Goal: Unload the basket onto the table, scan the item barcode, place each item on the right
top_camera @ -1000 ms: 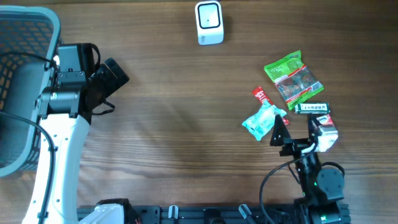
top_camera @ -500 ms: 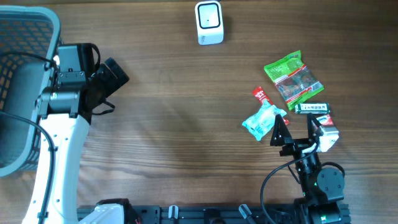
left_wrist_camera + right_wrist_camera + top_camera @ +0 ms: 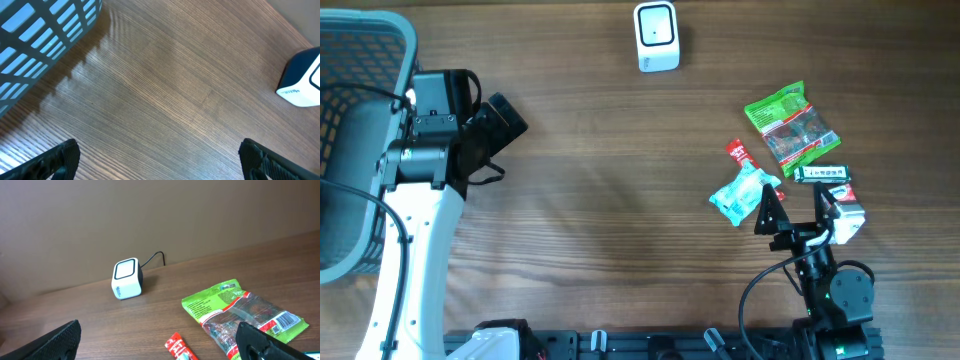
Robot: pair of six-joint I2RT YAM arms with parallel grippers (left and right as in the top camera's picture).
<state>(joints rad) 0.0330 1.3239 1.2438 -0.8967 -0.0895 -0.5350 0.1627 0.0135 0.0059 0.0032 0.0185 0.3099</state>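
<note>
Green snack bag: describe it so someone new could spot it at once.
On the wooden table, find the cluster of small packets on the right side, opposite the blue basket. The green snack bag lies at the cluster's far edge, toward the white scanner. It is the biggest packet there and the only green one, with a clear window showing dark contents.
</note>
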